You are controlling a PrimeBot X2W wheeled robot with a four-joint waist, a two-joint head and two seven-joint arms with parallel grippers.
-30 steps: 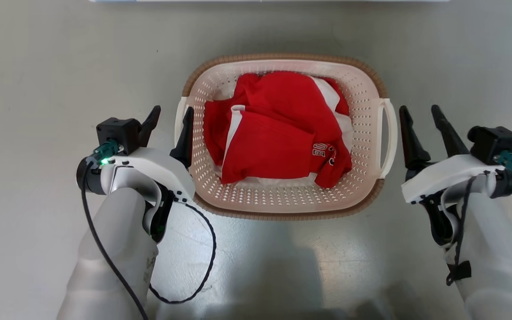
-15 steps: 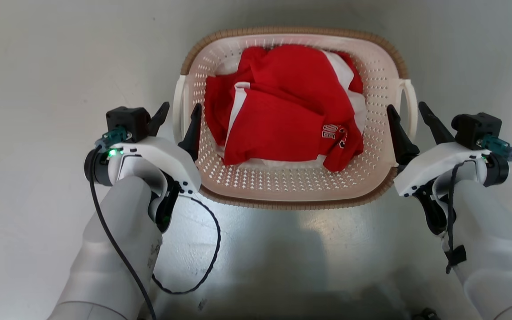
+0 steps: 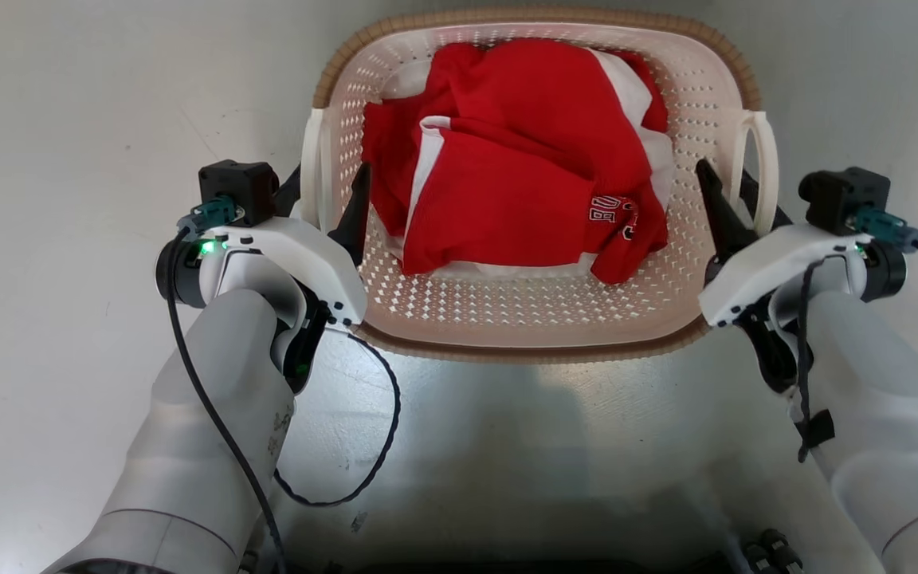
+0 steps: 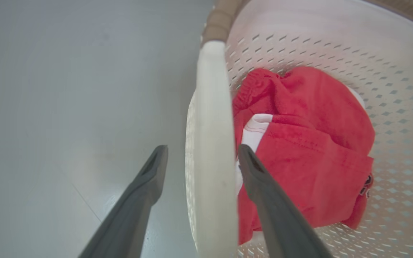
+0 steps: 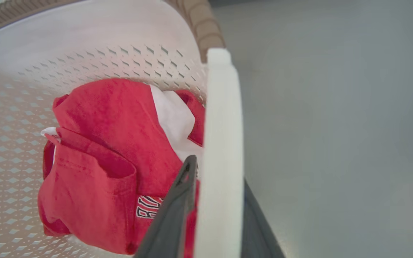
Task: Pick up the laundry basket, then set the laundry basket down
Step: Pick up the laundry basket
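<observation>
- The laundry basket [image 3: 531, 351] sits at 12 o'clock in the head view, on or above a pale grey floor [image 3: 68, 239]. I cannot tell whether its base touches the floor.
- A crumpled red and white garment [image 3: 523, 183] lies inside it, with white lettering toward its 4 o'clock corner.
- The left gripper [image 3: 327, 179] is at the basket's 9 o'clock side. Its fingers are spread apart and straddle the left loop handle [image 4: 212, 143], one finger outside the basket and one inside.
- In the left wrist view a gap shows between the outer finger and the handle, while the inner finger lies just beside it.
- The right gripper [image 3: 726, 171] is at the basket's 3 o'clock side. Its fingers are closing around the right loop handle [image 5: 224, 143], not yet clamping it.
- A black cable [image 3: 379, 446] loops from the left wrist toward 6 o'clock.
- A green light [image 3: 205, 248] glows on the left wrist.
</observation>
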